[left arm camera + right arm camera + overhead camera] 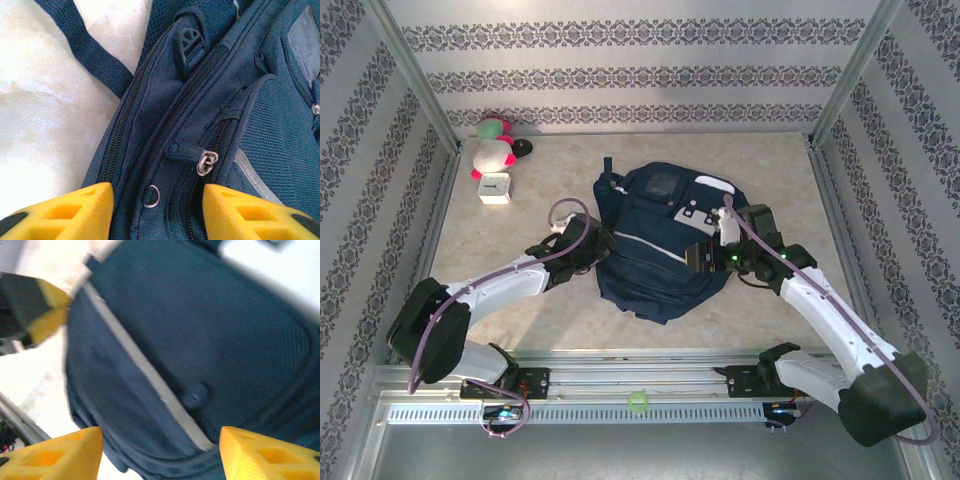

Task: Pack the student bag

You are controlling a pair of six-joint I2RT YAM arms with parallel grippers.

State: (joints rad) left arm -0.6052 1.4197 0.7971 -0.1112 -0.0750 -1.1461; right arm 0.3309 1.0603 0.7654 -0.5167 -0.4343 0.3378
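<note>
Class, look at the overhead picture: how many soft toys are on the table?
2. The green-and-pink toy sits in the table's far left corner; the white-and-pink toy lies right in front of it, beside a small white box. Any inside the student bag would be hidden.

Student bag (pixel 655 255) ctr table (pixel 775 165); clock (pixel 495 188), plush (pixel 493 150) far-left corner.

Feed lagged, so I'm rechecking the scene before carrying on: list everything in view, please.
student bag: one, navy blue, table centre, between the two grippers
plush toy: one, pink, white and green, far left corner
small cube: one, white, just in front of the plush toy
ball: one, green, on the near rail between the arm bases
table: one, beige
left gripper: one, yellow fingers, open at the bag's zippers
right gripper: one, yellow fingers, open over the bag's white stripe
</note>
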